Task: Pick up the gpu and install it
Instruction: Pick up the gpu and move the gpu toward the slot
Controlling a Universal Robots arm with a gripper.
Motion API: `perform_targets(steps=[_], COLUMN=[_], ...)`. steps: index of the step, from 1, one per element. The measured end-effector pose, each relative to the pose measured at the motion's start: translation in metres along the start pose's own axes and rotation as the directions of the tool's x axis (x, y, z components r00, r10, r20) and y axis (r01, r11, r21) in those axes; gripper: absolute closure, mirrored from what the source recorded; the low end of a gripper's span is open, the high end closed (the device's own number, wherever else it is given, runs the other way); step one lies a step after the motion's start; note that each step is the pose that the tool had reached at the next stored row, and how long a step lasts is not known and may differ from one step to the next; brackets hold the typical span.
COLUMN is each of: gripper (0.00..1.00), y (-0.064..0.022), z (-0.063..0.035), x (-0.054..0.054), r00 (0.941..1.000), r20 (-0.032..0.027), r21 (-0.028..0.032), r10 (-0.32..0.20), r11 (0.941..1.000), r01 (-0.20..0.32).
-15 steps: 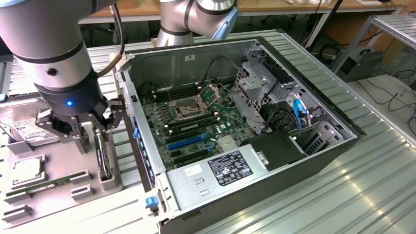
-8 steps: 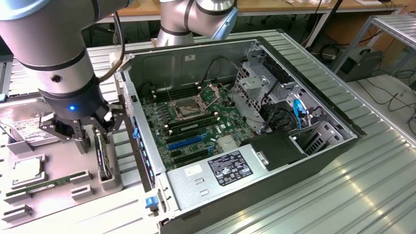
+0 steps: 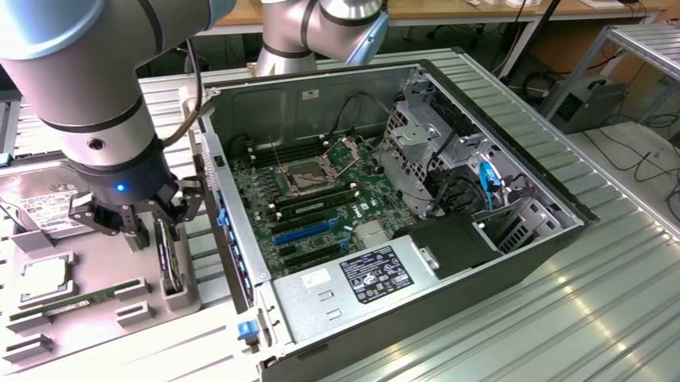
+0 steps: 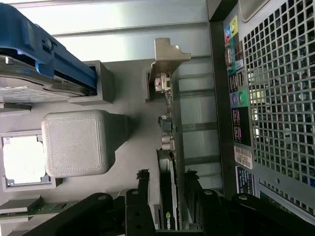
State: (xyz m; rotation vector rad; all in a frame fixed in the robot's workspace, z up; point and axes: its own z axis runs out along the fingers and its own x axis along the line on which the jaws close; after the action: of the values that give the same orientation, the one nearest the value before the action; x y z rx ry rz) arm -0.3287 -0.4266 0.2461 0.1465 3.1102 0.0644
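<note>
While the gripper stands with its jaws parted, one of the fingers on each side of the gpu and a small gap showing at both faces, nothing is clamped. The card stands on edge in a grey holder on the parts tray, silver bracket at its far end, just beside the open computer case. By my judgement the pick is only lined up. The card is not lifted, and the blue slot on the motherboard is unfilled, so the install is not yet done.
</note>
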Motion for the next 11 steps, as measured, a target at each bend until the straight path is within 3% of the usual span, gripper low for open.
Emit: perform_targets(steps=[10,11], gripper=[0.59,0.67], y=[0.0008,0.0008], z=[0.0036,0.0036], x=[0.0001,0.0001], r00=[1.0,1.0], r20=[0.0001,0.0], r21=[0.0002,0.0002], r10=[0.001,0.001], r11=[1.0,1.0], r01=[-0.001,-0.001])
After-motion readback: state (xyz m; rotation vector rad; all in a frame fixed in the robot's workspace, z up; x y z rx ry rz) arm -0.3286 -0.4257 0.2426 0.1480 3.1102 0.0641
